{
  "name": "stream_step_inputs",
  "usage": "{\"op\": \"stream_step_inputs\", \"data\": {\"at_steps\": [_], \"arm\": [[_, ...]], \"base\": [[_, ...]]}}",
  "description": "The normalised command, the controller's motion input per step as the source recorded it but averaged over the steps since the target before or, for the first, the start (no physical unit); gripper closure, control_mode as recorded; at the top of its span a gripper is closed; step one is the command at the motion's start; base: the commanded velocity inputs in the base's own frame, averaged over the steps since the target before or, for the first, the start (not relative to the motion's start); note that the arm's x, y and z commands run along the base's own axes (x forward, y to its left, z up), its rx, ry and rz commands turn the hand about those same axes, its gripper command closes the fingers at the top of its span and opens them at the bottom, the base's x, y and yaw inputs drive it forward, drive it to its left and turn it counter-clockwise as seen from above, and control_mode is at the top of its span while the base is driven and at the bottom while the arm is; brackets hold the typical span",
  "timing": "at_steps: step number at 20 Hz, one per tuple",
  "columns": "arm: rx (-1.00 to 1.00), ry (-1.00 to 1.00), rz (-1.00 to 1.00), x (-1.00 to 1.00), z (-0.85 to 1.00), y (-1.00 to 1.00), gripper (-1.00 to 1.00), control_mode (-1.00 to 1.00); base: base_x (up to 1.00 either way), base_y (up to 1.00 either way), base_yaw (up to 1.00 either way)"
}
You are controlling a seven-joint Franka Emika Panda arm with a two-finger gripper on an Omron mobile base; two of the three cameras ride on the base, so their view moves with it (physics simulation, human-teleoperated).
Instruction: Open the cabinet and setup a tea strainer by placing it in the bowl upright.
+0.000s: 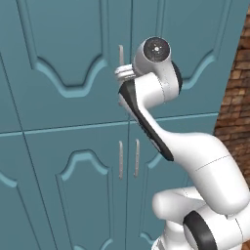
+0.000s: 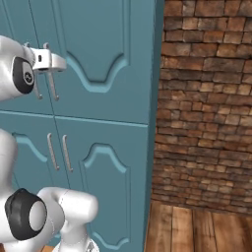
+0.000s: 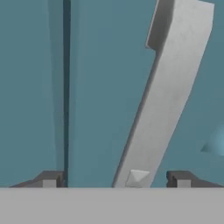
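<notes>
the gripper (image 3: 116, 181), jaws spread wide, straddles the silver bar handle (image 3: 168, 87) on the tall teal cabinet (image 1: 63, 49), doors shut; it should close squarely round the bar, then pull outward.

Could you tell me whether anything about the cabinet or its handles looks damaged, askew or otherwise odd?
Nothing stands out: the cabinet doors are shut and flush, the handle looks slanted only because the hand view is close and angled, and the gripper stands open around it.
</notes>
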Motion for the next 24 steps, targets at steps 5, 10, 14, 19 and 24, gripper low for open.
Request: {"op": "stream_step_inputs", "data": {"at_steps": [5,10,14,19,24], "arm": [[0.0,-0.12,0.03,0.18,0.0,-0.01,1.0,-1.0],[0.0,-0.06,0.0,0.0,0.0,0.0,1.0,-1.0],[0.0,-0.01,0.0,0.0,0.0,0.0,1.0,-1.0],[0.01,0.0,0.0,-0.57,0.12,-0.16,1.0,-1.0],[0.11,0.02,0.0,-1.0,0.27,-0.57,1.0,-1.0]], "base": [[0.0,0.0,0.0],[0.0,0.0,0.0],[0.0,0.0,0.0],[0.0,0.0,0.0],[0.0,0.0,0.0]]}}
